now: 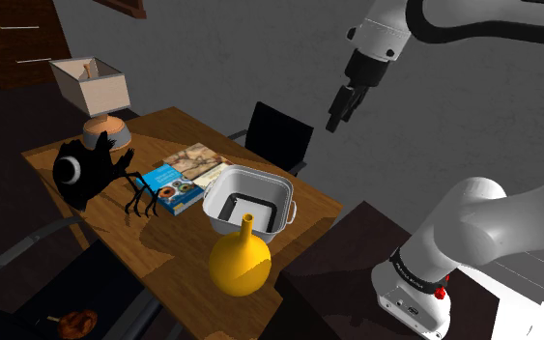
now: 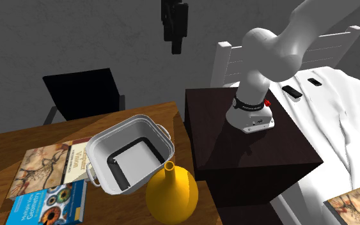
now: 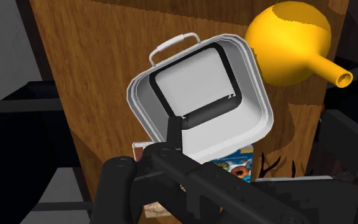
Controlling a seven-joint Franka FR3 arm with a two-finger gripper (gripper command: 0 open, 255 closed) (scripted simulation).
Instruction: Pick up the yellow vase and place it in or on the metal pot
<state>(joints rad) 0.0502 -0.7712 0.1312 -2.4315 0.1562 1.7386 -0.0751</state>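
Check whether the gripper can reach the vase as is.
Probably yes: the gripper hangs high in open air, and the vase stands upright near the table edge beside the pot, nothing above its neck.

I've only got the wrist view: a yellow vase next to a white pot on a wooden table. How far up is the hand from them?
Observer: High up. In the shoulder view the gripper hangs in the air well above the table.
Operator: Is the vase standing or tipped over? It looks sideways to me.
Observer: The vase stands upright, neck pointing up, beside the pot near the table's edge.
Operator: Is there anything on the table I'm missing?
Observer: Yes, a lamp with a boxy shade stands at the far corner.
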